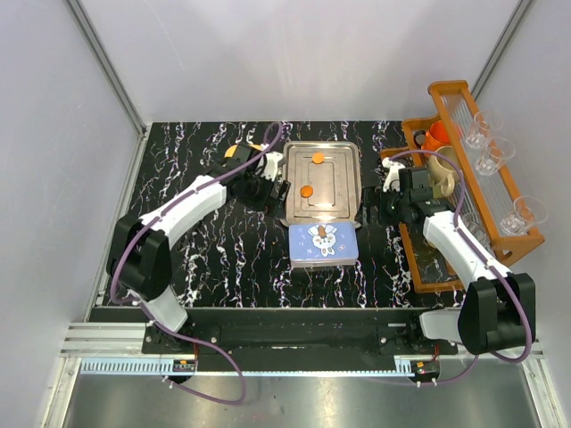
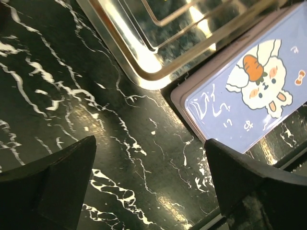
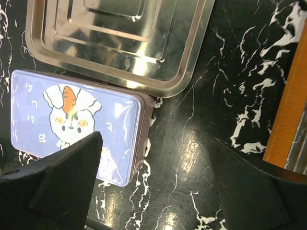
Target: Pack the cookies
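On black marbled tabletop [image 1: 223,250], two round orange cookies [image 1: 316,159] are held in a rectangular steel tray [image 1: 335,192] beside a lidded blue tin [image 1: 323,242]; left gripper [image 2: 151,177] and right gripper [image 3: 156,182] are spread wide, empty.

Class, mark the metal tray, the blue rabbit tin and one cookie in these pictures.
Tray [image 1: 339,183]: top view, bare floor right of the cookies.
Tin [image 1: 323,242]: top view, middle of the lid.
Cookie [image 1: 307,191]: top view, centre of the nearer one.

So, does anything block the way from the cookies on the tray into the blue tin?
Yes: the blue tin is closed, its bunny lid on. The two cookies lie open on the tray; nothing covers them.
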`<action>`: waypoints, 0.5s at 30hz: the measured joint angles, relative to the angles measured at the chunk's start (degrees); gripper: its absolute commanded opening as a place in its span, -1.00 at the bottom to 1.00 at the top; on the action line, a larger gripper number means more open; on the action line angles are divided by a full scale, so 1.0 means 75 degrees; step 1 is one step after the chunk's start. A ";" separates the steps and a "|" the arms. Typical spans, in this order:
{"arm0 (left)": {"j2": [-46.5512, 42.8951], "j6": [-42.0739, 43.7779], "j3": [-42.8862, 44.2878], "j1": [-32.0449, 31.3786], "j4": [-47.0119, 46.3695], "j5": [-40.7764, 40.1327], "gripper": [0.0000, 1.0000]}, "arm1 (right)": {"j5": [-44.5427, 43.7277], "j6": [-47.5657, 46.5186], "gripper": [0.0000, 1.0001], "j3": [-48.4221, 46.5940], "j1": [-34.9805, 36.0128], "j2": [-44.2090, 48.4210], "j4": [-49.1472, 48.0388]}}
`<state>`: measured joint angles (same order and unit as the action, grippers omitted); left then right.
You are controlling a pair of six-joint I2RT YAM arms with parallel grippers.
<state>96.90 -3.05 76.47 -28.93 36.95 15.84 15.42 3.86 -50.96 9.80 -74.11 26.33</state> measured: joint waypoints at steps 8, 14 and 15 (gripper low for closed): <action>-0.0344 -0.0035 0.0070 0.0560 -0.0175 -0.0589 0.98 | -0.0192 -0.0627 0.99 -0.0504 0.0009 0.0000 -0.0102; -0.0353 -0.0064 0.0184 0.1139 -0.0338 -0.1113 0.98 | -0.0525 -0.1000 0.99 -0.1192 0.0038 -0.0329 -0.0166; -0.0367 -0.0058 0.0189 0.1224 -0.0417 -0.1198 0.98 | -0.0589 -0.1035 0.99 -0.1303 0.0038 -0.0423 -0.0163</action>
<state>94.15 -3.49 77.89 -19.75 33.82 6.85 11.00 -3.90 -60.73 10.09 -77.28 25.10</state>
